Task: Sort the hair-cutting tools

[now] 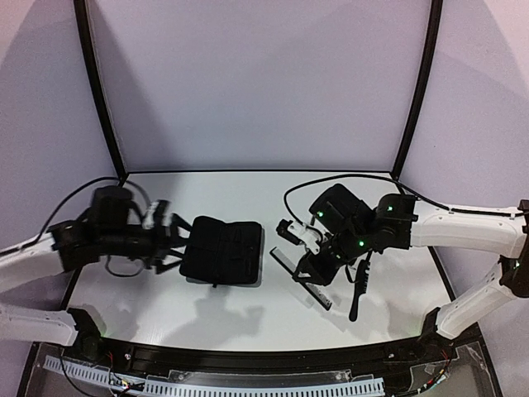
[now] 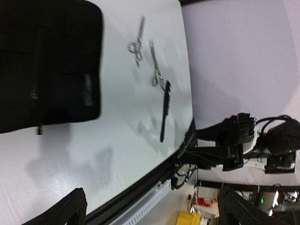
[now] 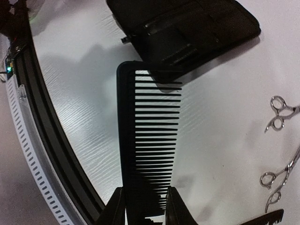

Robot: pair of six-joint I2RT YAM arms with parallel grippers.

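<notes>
Right pincer (image 3: 145,206) seemingly around cropped comb (image 3: 127,140)

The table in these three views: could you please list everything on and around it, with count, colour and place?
table: one, white, beneath everything
case: one, black, flat on the table left of centre
scissors: two, silver, lying near each other on the table, right of the case
loose comb: one, black, lying on the table next to the scissors, nearer the front edge
held comb: one, black, gripped near its middle, above the table between case and scissors
left gripper: one, black, open and empty, by the case's left edge
right gripper: one, black, closed on the held comb
</notes>
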